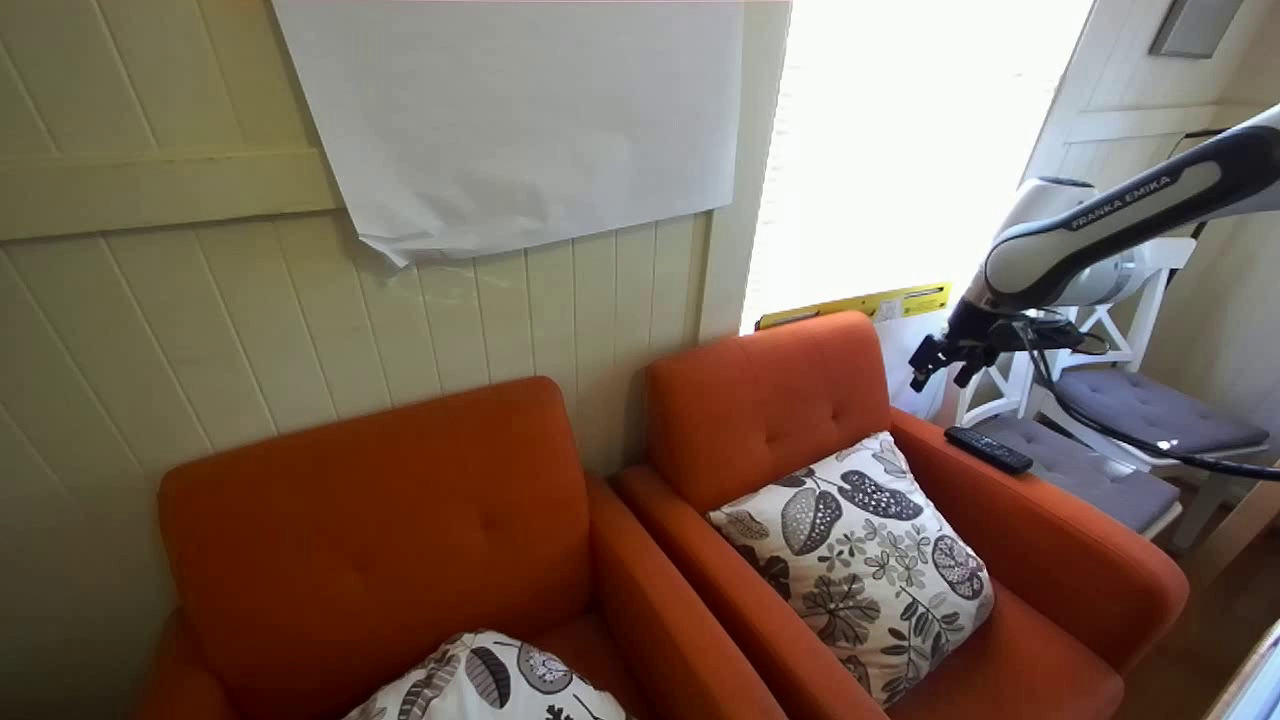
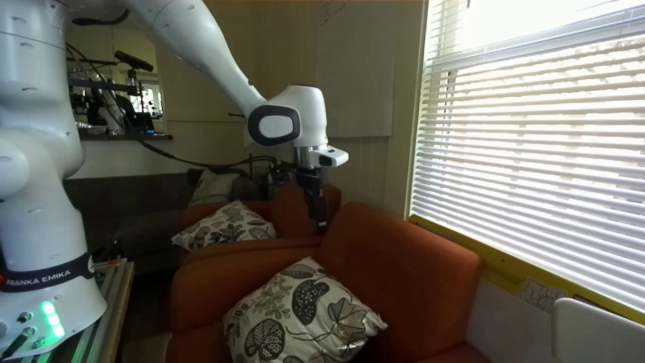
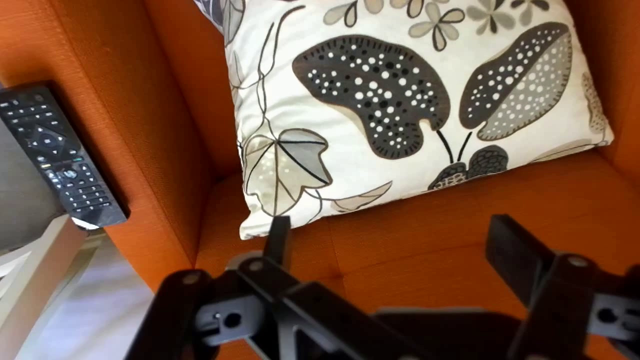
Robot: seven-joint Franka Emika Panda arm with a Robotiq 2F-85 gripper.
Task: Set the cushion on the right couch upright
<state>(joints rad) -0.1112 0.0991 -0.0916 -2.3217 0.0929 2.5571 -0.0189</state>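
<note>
The white cushion with its dark leaf print [image 1: 860, 560] lies tilted on the seat of the right couch [image 1: 770, 390], an orange armchair. Its upper edge is towards the tufted backrest; both exterior views show it slanting. Above the couch, near the top of the backrest, hangs my gripper [image 2: 318, 227], fingers pointing down. In the wrist view the gripper [image 3: 389, 222] is open with nothing between its fingers. The left finger [image 3: 277, 240] overlaps the edge of the cushion [image 3: 370, 100] in that picture, but the exterior views show the gripper well apart from it.
A black remote [image 1: 988, 450] rests on the couch's armrest. Beside the couch stands a matching orange armchair [image 1: 400, 500] with a similar pillow [image 1: 490, 680]. White chairs with grey pads [image 1: 1160, 405] are past the armrest. A window with blinds [image 2: 529, 151] lies behind the couch.
</note>
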